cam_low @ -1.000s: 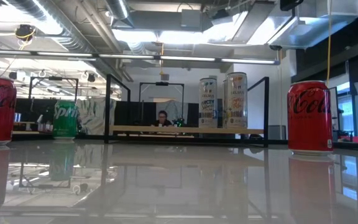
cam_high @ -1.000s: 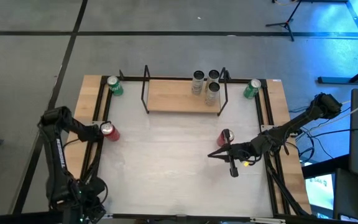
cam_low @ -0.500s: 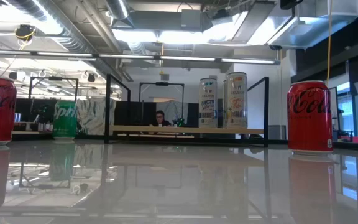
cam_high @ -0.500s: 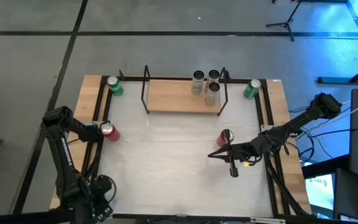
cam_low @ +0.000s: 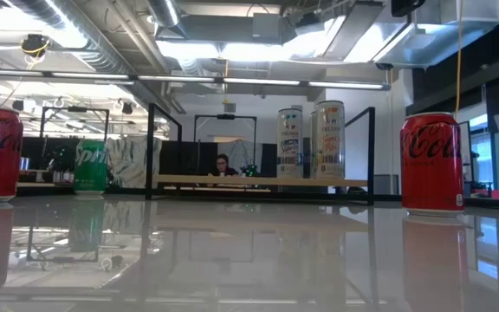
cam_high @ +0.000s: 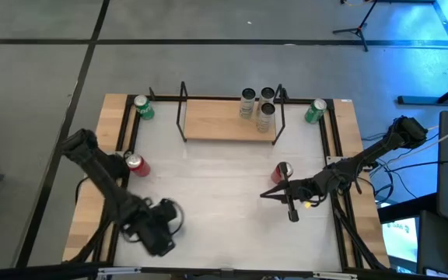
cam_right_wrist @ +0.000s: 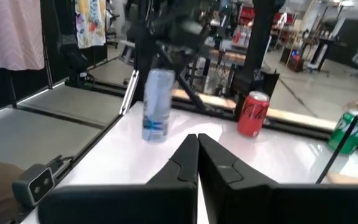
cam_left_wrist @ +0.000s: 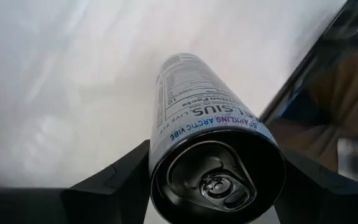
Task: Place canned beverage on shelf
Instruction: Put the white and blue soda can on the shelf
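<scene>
The left gripper (cam_left_wrist: 210,186) clamps a slim white-and-silver beverage can (cam_left_wrist: 204,137) between partly open jaws above the white surface's (cam_high: 216,210) near-left area. The right gripper (cam_right_wrist: 197,149), jaws shut and empty, hovers beside a red cola can (cam_high: 283,170). The light-wood shelf with black wire ends (cam_high: 220,120) holds three tall cans (cam_high: 258,104).

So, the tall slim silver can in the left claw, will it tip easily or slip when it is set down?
Probably tippy: the slim can looks taller and narrower than the red cans. Its smooth metal wall might slide a little in the left claw. The top seems unopened, so it is likely full and rather heavy for its size.
</scene>
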